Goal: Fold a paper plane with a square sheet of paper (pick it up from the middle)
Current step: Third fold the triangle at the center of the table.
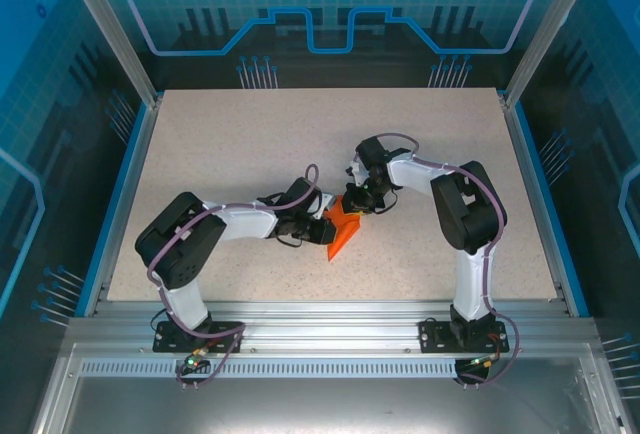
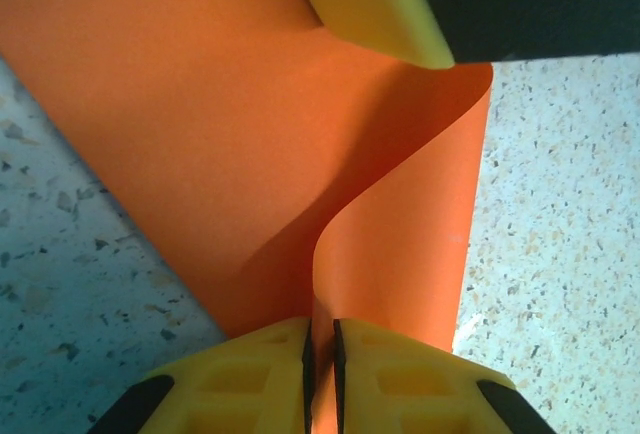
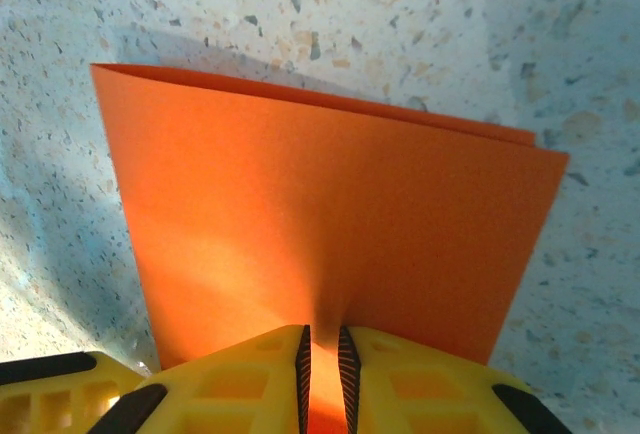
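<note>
Centre-fold step in hand. The square sheet of paper [image 1: 343,226], doubled over and bowed, sits mid-tabletop [image 1: 250,144]. Its edges are pinched by the left fingers [image 2: 260,369] and the right fingers [image 3: 400,369]. Next, likely: align edges, press crease flat.

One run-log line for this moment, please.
left pincer: shut on orange paper | right pincer: shut on orange paper | paper: folded, bowed between pincers

The surface [image 1: 260,144] was pale and speckled with small dark and brown grains. Blue strips [image 1: 118,204] ran along its left and right sides. An aluminium rail [image 1: 330,316] lay across its near edge, with a grey metal sheet [image 1: 300,404] below it. Translucent blue panels [image 1: 330,14] with printed line patterns stood around it, held by silver posts [image 1: 108,29].
</note>
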